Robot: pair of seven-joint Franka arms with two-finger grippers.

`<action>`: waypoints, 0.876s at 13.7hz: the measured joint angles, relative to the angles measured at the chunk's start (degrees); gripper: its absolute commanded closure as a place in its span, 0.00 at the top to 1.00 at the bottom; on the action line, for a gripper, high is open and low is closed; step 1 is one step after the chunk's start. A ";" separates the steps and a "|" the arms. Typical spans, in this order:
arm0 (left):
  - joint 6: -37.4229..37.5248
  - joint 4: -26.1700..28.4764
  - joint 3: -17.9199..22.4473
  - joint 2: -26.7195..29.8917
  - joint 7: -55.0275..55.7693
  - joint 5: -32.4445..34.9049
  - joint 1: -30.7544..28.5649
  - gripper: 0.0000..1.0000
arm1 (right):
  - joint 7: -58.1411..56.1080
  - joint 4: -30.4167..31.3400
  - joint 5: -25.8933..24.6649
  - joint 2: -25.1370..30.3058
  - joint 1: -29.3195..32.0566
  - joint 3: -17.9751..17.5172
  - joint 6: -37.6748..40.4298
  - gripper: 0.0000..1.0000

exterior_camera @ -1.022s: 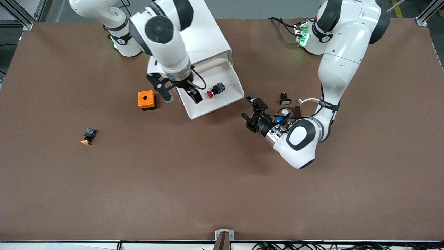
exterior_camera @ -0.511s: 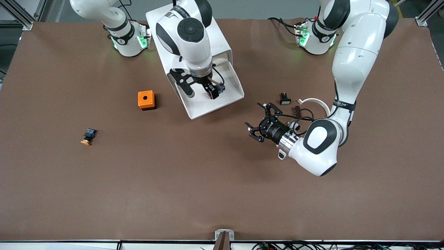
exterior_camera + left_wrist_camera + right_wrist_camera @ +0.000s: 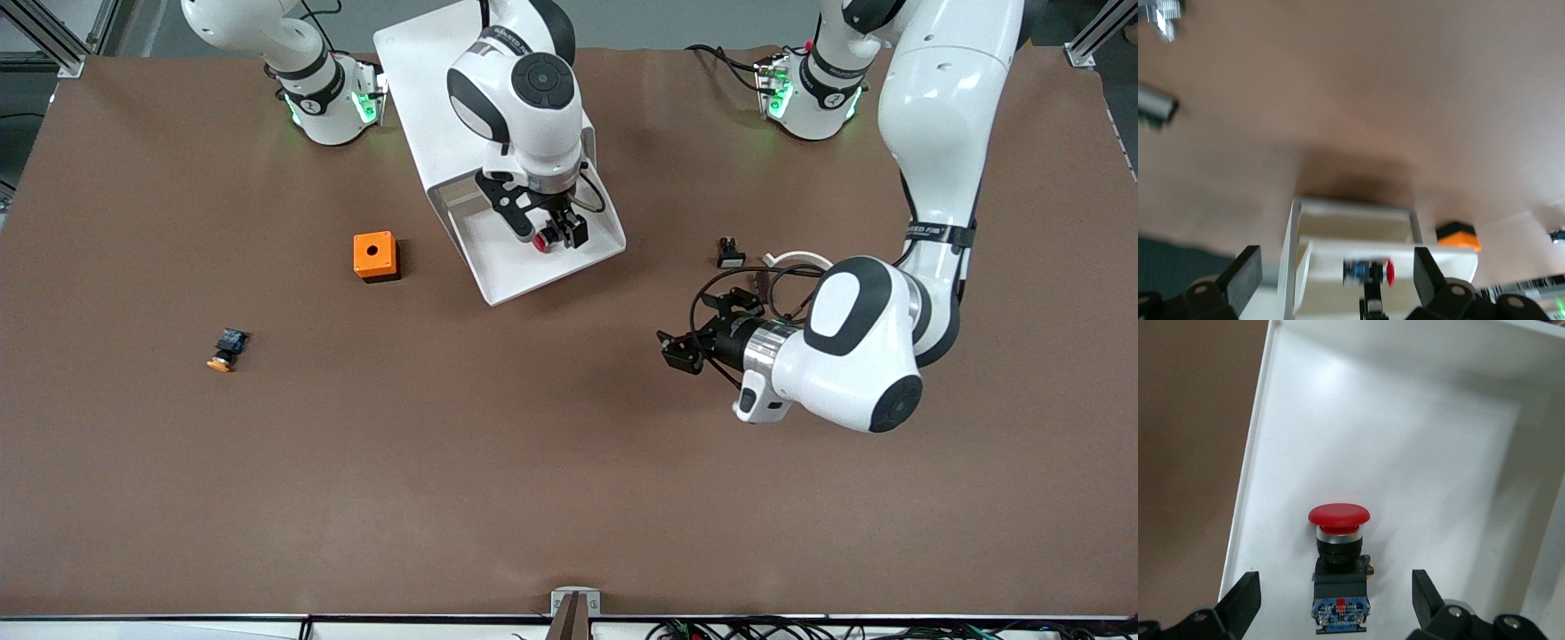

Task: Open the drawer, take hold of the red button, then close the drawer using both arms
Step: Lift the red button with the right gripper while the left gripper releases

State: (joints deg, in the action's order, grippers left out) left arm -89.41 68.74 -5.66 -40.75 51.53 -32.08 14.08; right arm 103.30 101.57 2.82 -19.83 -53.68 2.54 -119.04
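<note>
Brown matte table cover (image 3: 498, 480), faintly wrinkled, spans the whole work area; aluminium frame posts at the corners by the arm bases, grey floor past the edge, cables along the edge nearest the front camera.

White cabinet (image 3: 462, 80) between the two bases; its drawer (image 3: 511, 276) is pulled out. The button (image 3: 540, 241) lies on its side on the drawer floor — red cap, black-and-blue body (image 3: 1338, 577).

Right gripper (image 3: 548, 229) hangs over the open drawer, fingers spread either side of the button, not touching it.

Left gripper (image 3: 698, 333) is over bare table toward the left arm's end, fingers spread, nothing between them.

Orange cube (image 3: 374, 256) sits on the table beside the drawer; orange-capped button (image 3: 226, 349) is well apart toward the right arm's end. Small black part (image 3: 730, 253) and white ring (image 3: 796, 259) are near the left arm.
</note>
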 measured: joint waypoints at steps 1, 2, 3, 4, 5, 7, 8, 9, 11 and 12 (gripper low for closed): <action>-2.28 0.00 0.02 0.61 -1.84 2.44 -0.03 1.00 | 0.16 -0.26 0.00 -0.36 -0.05 0.05 0.00 1.00; -4.12 0.00 0.05 1.08 -3.44 4.43 -0.08 1.00 | 0.45 -0.45 -0.09 -0.63 -0.10 0.05 0.00 1.00; -5.62 0.01 0.11 1.51 -4.76 5.55 -0.16 1.00 | 0.75 -0.59 -0.31 -0.91 -0.16 0.05 0.00 1.00; -6.77 0.01 0.27 1.84 -5.88 6.09 -0.25 1.00 | 0.85 -0.66 -0.44 -1.23 -0.22 0.06 0.00 1.00; -7.52 0.01 0.46 2.07 -7.17 6.58 -0.34 1.00 | 0.89 -0.71 -0.50 -1.58 -0.33 0.06 0.00 1.00; -9.44 0.01 0.62 2.39 -9.29 9.72 -0.48 1.00 | 1.00 -0.83 -0.52 -2.01 -0.64 0.05 0.00 0.99; -10.77 0.02 0.61 2.45 -9.61 11.86 -0.43 1.00 | 1.03 -0.91 -0.53 -2.05 -0.74 0.05 0.00 0.81; -12.34 0.02 0.58 2.46 -9.62 14.31 -0.26 1.00 | 1.04 -1.06 -0.53 -2.06 -0.82 0.05 0.00 0.58; -14.09 0.03 0.49 2.49 -7.57 18.46 0.26 1.00 | 1.05 -1.33 -0.53 -2.18 -1.11 0.05 -0.08 0.08; -14.47 0.03 0.43 2.56 -5.09 19.79 0.58 1.00 | 1.06 -1.36 -0.53 -2.30 -1.34 0.05 -0.35 0.00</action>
State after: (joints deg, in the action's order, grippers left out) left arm -103.88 68.77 -5.23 -38.20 46.43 -12.29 14.67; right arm 104.36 100.21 2.29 -22.14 -55.01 2.59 -119.40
